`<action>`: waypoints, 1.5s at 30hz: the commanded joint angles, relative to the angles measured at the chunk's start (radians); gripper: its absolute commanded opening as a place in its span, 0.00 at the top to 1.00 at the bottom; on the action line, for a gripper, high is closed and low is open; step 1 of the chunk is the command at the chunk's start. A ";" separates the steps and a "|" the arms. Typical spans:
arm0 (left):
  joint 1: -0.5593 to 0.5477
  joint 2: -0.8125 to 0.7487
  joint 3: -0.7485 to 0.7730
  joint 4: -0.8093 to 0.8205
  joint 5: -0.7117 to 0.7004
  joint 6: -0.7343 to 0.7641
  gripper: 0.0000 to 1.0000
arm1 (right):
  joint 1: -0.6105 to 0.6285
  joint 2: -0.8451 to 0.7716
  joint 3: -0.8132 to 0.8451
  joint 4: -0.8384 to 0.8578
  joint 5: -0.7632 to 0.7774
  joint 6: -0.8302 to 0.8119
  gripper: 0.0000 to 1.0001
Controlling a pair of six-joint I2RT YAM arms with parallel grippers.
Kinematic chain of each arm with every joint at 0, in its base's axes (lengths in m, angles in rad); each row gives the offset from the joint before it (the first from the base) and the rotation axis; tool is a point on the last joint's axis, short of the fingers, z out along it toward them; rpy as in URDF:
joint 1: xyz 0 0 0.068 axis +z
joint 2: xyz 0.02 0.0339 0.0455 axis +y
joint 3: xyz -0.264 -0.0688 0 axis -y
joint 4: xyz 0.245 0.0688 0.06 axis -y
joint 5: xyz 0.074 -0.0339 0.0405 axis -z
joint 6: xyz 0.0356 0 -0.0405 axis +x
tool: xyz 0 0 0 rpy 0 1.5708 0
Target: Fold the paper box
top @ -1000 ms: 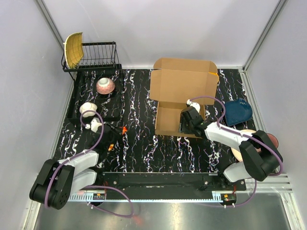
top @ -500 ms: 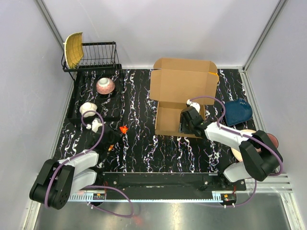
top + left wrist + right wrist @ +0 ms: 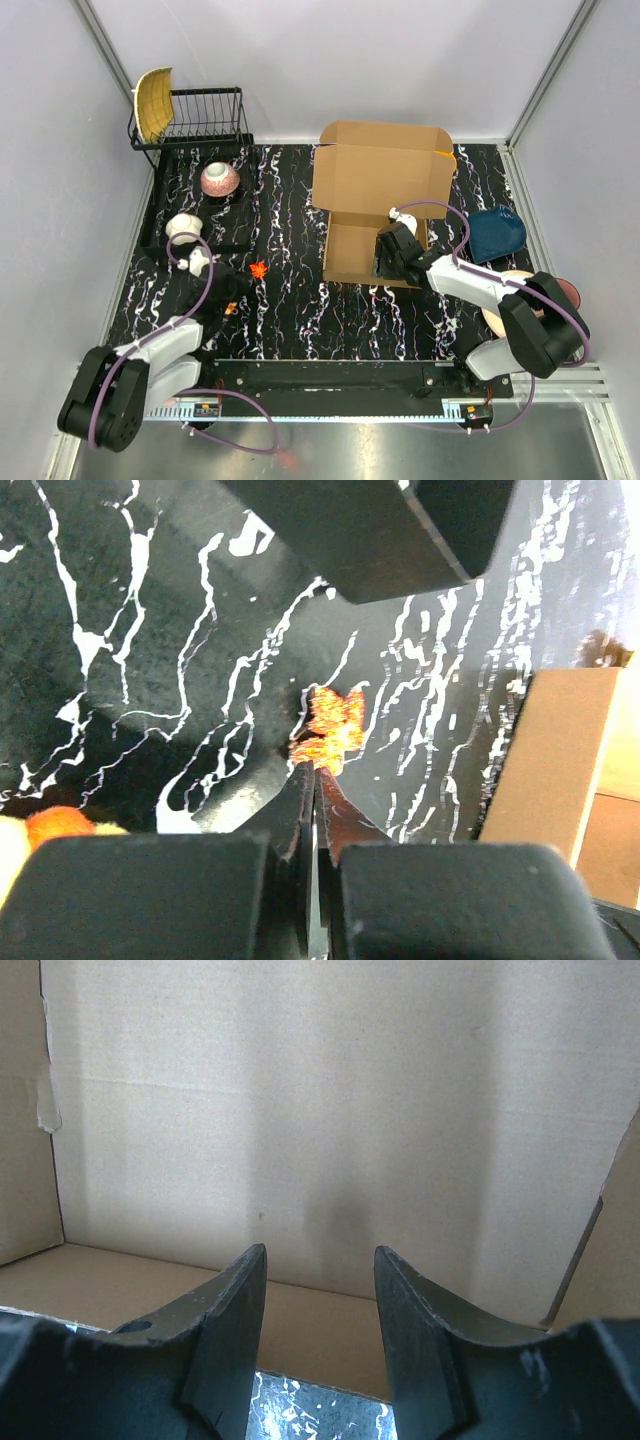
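The paper box (image 3: 375, 200) is plain brown cardboard and lies open at the centre right, its lid flap up toward the back. My right gripper (image 3: 385, 258) is open at the box's near edge. In the right wrist view its fingertips (image 3: 320, 1265) point into the box's inside wall (image 3: 300, 1110) and hold nothing. My left gripper (image 3: 240, 280) is on the left of the table, apart from the box. In the left wrist view its jaws (image 3: 315, 772) are shut, tips just short of a small orange scrap (image 3: 330, 725) on the table. The box's edge (image 3: 550, 750) shows at the right.
A black wire rack (image 3: 205, 115) with a yellow bowl (image 3: 155, 103) stands at the back left. A pink bowl (image 3: 220, 179) and a white bowl (image 3: 184, 226) sit on a black tray below it. A dark blue bowl (image 3: 497, 232) and pink dishes (image 3: 520, 290) lie right of the box.
My left gripper has barely moved, and the orange scrap still lies on the table. The right arm and the box have not moved.
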 commanded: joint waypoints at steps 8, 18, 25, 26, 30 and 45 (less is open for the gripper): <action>0.005 -0.168 0.020 -0.142 -0.020 0.031 0.52 | 0.012 -0.024 -0.006 0.034 -0.004 -0.002 0.47; 0.005 0.005 0.123 -0.139 -0.065 0.095 0.35 | 0.012 -0.028 -0.011 0.040 -0.010 -0.008 0.47; 0.005 0.082 0.154 -0.079 -0.048 0.137 0.40 | 0.010 -0.021 -0.019 0.046 -0.010 -0.013 0.46; 0.007 0.090 0.154 -0.059 -0.036 0.140 0.41 | 0.012 -0.023 -0.023 0.046 -0.010 -0.013 0.47; 0.007 0.120 0.157 -0.026 -0.011 0.152 0.46 | 0.012 -0.020 -0.023 0.052 -0.011 -0.014 0.46; 0.005 0.202 0.181 0.013 0.024 0.196 0.66 | 0.012 -0.001 -0.012 0.057 -0.017 -0.014 0.46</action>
